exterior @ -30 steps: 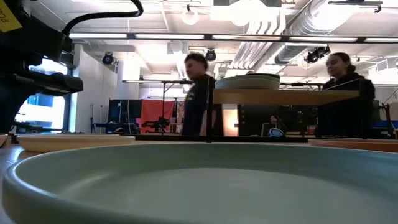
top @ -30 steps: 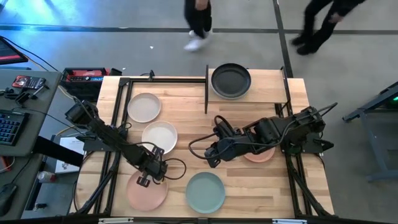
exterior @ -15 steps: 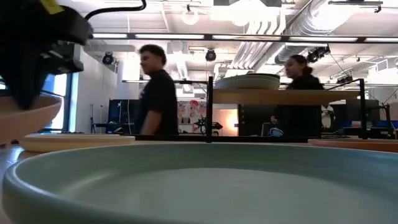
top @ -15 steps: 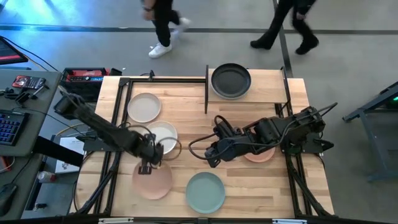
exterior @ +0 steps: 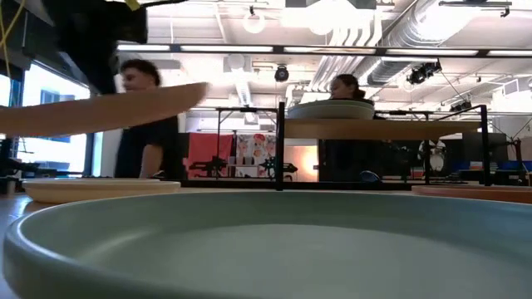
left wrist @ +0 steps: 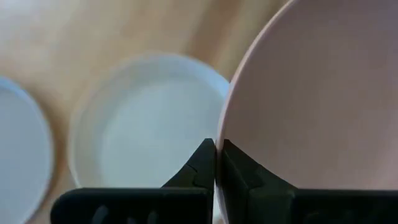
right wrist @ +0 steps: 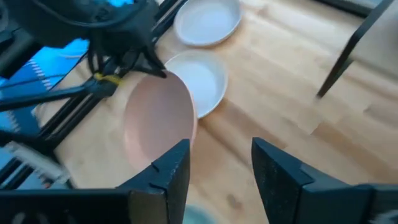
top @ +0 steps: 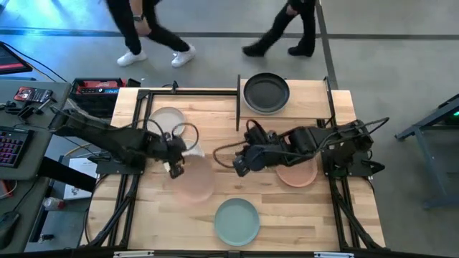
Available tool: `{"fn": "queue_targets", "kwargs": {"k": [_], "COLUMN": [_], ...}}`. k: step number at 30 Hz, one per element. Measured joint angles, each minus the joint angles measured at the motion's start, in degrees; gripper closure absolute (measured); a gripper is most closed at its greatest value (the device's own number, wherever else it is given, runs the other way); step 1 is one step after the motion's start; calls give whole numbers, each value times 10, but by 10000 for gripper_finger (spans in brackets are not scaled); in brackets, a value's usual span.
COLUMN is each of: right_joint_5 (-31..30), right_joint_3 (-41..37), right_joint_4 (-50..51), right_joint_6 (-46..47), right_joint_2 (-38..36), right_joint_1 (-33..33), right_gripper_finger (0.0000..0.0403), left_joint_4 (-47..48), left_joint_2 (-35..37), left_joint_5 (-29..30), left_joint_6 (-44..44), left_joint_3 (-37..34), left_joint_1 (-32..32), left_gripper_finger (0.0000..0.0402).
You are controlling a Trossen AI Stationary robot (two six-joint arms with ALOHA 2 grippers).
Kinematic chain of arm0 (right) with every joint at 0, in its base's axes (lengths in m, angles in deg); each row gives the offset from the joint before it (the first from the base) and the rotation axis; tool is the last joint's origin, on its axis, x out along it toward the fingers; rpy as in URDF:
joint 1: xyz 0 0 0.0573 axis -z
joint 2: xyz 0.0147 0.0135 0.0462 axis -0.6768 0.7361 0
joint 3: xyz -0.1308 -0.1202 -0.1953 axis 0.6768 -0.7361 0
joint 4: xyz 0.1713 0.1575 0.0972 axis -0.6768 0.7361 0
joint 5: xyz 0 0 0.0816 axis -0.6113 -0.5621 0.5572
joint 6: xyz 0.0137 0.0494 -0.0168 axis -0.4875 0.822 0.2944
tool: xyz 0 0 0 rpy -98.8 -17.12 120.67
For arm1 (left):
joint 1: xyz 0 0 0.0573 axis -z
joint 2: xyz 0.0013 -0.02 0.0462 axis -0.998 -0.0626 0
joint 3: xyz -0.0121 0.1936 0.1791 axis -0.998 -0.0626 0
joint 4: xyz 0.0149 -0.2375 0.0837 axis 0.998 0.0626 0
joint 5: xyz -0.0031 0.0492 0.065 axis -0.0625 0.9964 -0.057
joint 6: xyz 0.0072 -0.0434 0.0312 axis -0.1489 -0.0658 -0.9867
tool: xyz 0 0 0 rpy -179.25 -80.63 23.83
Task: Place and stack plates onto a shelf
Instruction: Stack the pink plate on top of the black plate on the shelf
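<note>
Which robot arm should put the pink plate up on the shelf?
The right one, probably, after the left hands it over. The left pincer is already shut on the pink plate, lifted off the table. The right pincer is open and empty, and it sits nearer the shelf.

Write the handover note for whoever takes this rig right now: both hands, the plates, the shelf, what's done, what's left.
Left hand: shut on the rim of the pink plate, held in the air over the table.
Right hand: open, empty, mid-table.
Shelf: a dark plate on it.
On the table: two white plates, a second pink plate, a grey-green plate.
Done: shelf stack started.
Left: shelve the held plate, then the rest.
</note>
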Motion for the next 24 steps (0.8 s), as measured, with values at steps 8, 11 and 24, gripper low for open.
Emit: {"fn": "queue_targets", "kwargs": {"k": [8, 11, 24], "right_joint_5": [3, 17, 96], "right_joint_3": [0, 0, 0], "right_joint_4": [4, 5, 2], "right_joint_6": [-86, -116, -207], "right_joint_2": [0, 0, 0], "right_joint_1": [76, 101, 181], "right_gripper_finger": [254, 253, 253], "left_joint_4": [1, 2, -69], "left_joint_2": [3, 0, -3], "left_joint_5": [89, 110, 144], "left_joint_6": [-30, -56, -158], "left_joint_3": [75, 106, 165], "left_joint_1": [-64, -90, -184], "left_gripper_finger": [401, 401, 401]}}
